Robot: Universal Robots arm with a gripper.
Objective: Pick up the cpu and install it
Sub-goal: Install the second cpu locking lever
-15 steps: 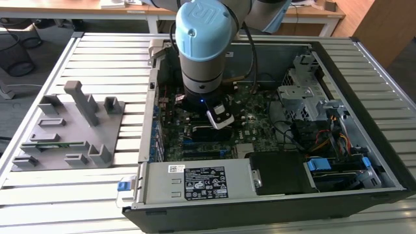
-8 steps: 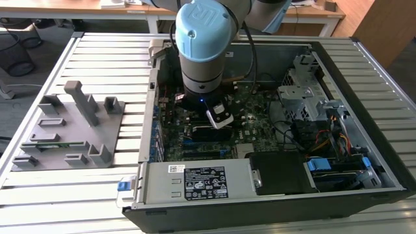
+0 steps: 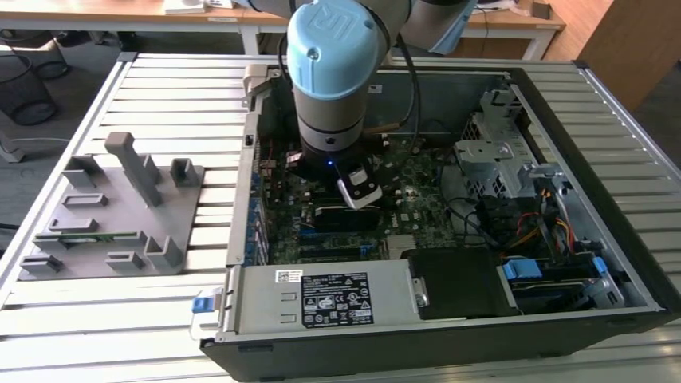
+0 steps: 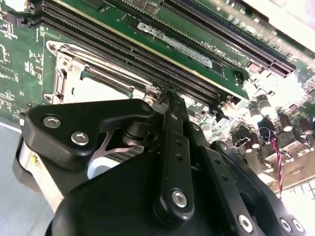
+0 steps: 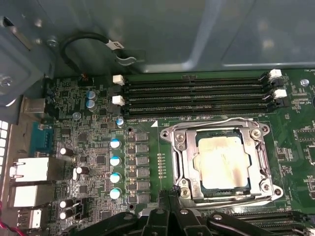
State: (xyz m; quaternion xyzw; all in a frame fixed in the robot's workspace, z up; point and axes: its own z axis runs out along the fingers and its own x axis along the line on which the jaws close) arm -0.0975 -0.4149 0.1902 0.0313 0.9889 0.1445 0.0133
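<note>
Fingers (image 5: 170, 196) pinched together, nothing between them; gripper (image 4: 165, 96) hovers just beside socket (image 5: 221, 164). Cpu (image 5: 220, 163) sits in socket under metal frame. Judgement: seating step looks done; cpu needs no carrying.

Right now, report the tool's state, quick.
Tool: shut, holding nothing, poised beside the socket where the cpu sits.
</note>
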